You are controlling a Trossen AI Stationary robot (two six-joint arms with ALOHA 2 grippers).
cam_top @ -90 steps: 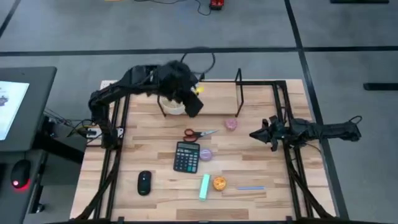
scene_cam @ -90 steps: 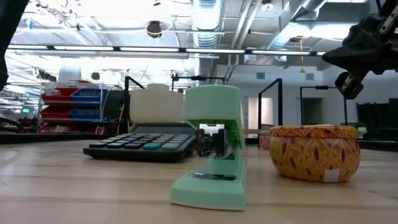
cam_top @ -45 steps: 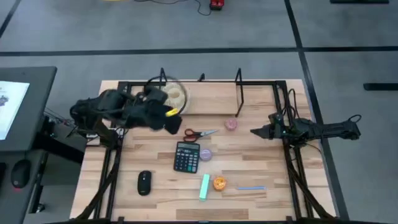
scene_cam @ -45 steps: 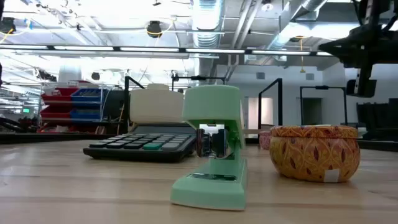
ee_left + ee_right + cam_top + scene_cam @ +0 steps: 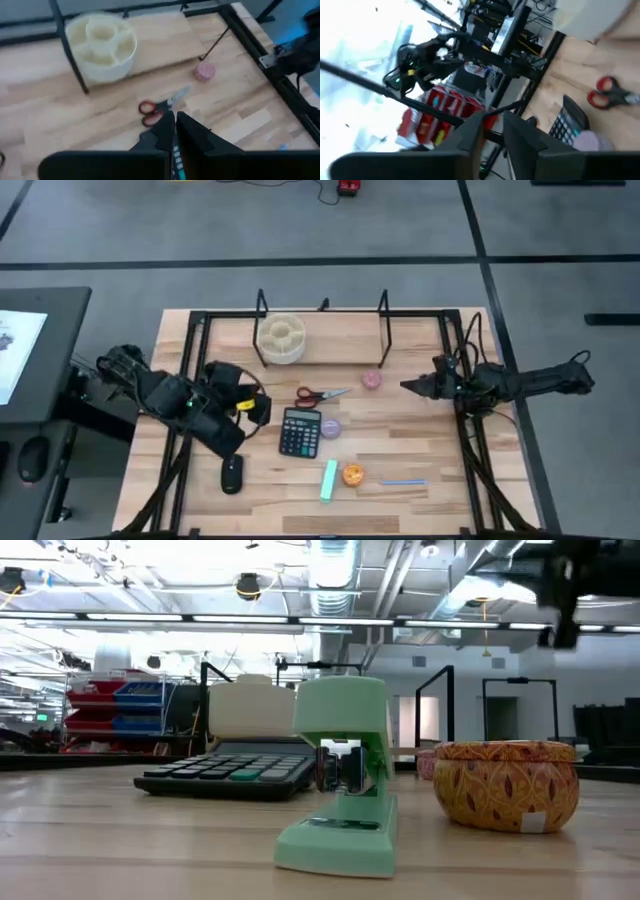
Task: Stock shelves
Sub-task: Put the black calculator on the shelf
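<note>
The shelves (image 5: pixel 322 340), a low rack with a pale plank and black uprights, stand at the table's far middle. A white round divided container (image 5: pixel 280 338) rests by its base on the plank's left end and shows as well in the left wrist view (image 5: pixel 101 46). My left gripper (image 5: pixel 263 410) hangs shut left of the calculator (image 5: pixel 300 431), away from the rack and holding nothing. My right gripper (image 5: pixel 405 388) is slightly open at the table's right, pointing left toward a pink round piece (image 5: pixel 372 379), with nothing in it.
Red-handled scissors (image 5: pixel 318 394), a purple round piece (image 5: pixel 331 427), a mint stapler (image 5: pixel 329 480), an orange tin (image 5: pixel 352 474), a blue pen (image 5: pixel 402 481) and a black mouse (image 5: pixel 232 473) lie on the table's middle and near part. The plank's right half is bare.
My left gripper has drawn back from over the white container toward the table's near left and lower, leaving the container standing on the plank's left end. My right gripper has risen a little at the table's right.
</note>
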